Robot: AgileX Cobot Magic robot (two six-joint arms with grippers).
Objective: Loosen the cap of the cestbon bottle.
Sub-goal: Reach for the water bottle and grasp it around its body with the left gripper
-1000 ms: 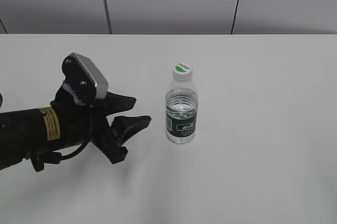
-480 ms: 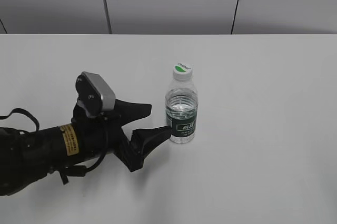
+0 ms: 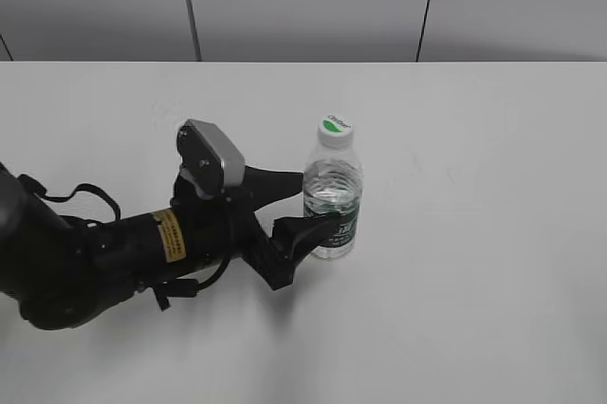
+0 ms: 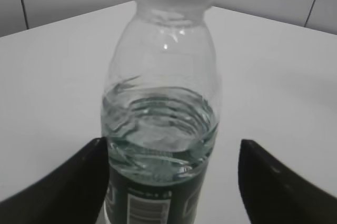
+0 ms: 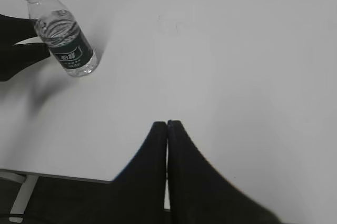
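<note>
- The step in hand looks like securing the bottle (image 3: 332,197), which stands upright at centre frame on the white table (image 3: 474,233).
- The left gripper (image 3: 308,203) has its jaws apart on either side of the lower body; in the left wrist view one finger sits at the label band, the other stands clear.
- The right gripper (image 5: 167,129), jaws together, holds nothing at the bottom of its own view.
- Next, probably: clamp the body, then bring the right gripper to the cap (image 3: 333,129).
- The dark green label (image 3: 340,229) carries white text, too small to read; the cap's green lettering likewise.
</note>
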